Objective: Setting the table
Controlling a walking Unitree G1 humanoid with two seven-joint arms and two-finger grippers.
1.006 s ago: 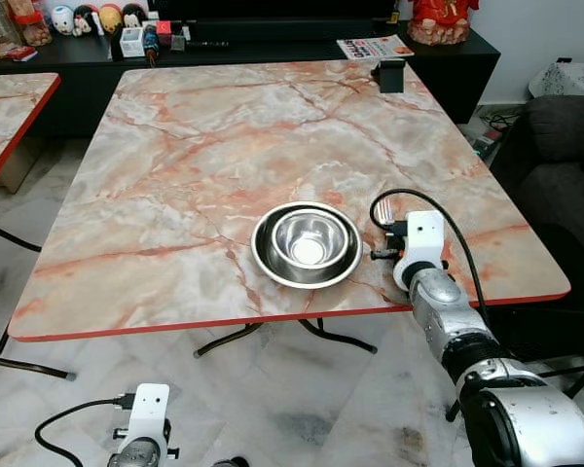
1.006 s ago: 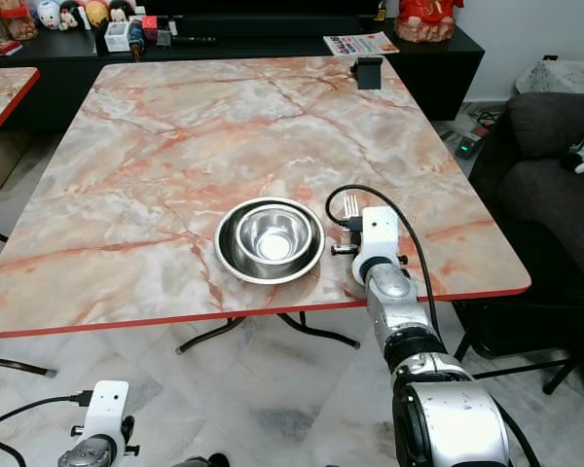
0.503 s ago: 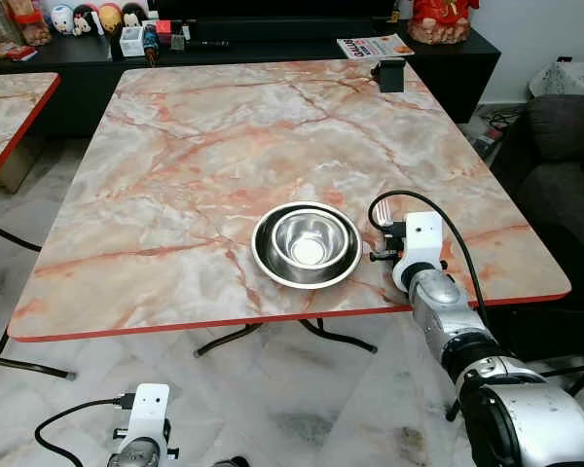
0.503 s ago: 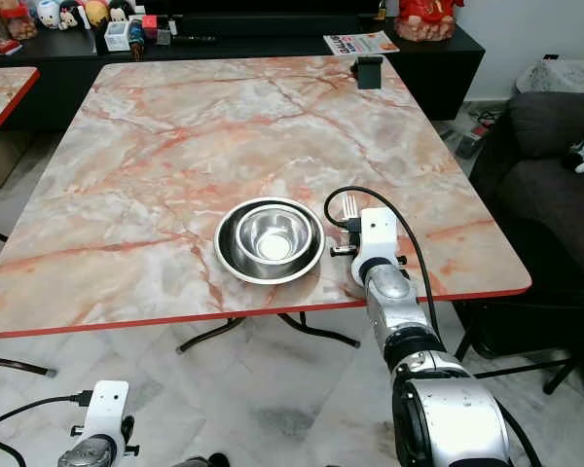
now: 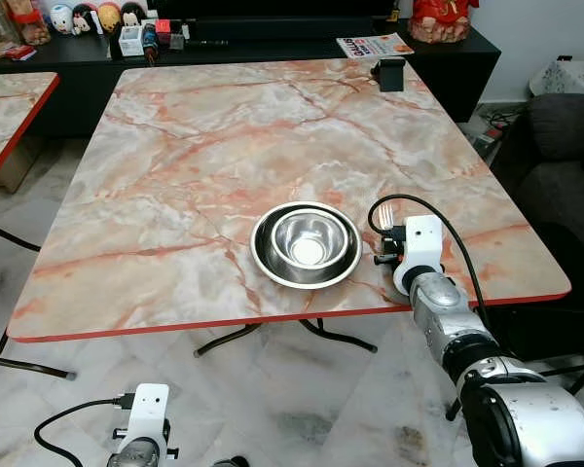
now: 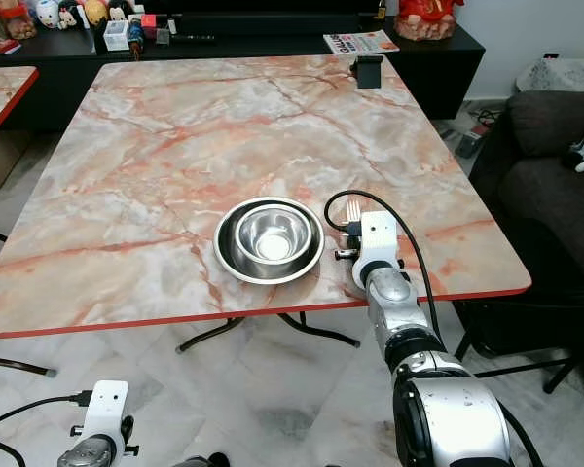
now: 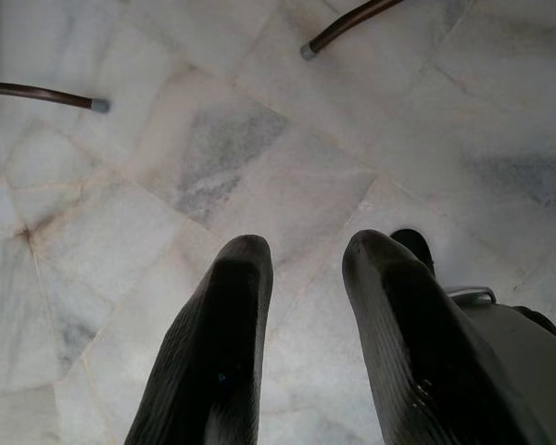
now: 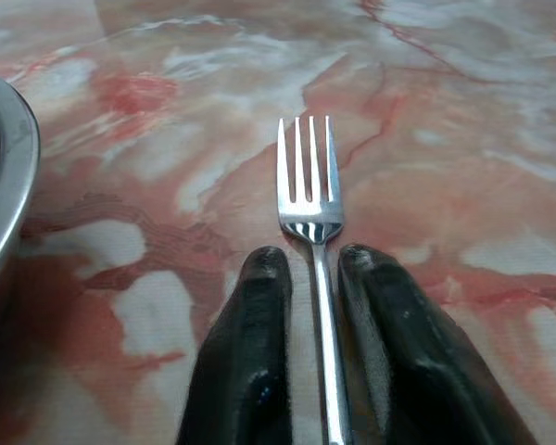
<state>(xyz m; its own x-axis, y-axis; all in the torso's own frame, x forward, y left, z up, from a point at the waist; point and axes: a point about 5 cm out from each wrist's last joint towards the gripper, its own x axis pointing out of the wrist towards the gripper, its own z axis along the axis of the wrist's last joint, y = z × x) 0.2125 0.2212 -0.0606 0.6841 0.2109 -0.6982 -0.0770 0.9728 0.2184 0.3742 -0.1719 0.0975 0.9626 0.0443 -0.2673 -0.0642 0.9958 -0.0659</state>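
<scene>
From the head views, a steel bowl (image 5: 308, 241) nests in a steel plate (image 5: 265, 255) on the marble surface (image 5: 175, 165). Right wrist view: the silver four-tined fork (image 8: 312, 218) lies right of that plate, its handle between the right hand's (image 8: 312, 265) narrowly parted fingers. Left wrist view: the left hand (image 7: 303, 258) hangs half-open over the floor (image 7: 213, 139).

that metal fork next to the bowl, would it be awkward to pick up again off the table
Probably. The fork looks like thin polished metal lying flat on the smooth marble table, so it may slide. It seems stiff and light. The right gripper brackets its handle.
</scene>
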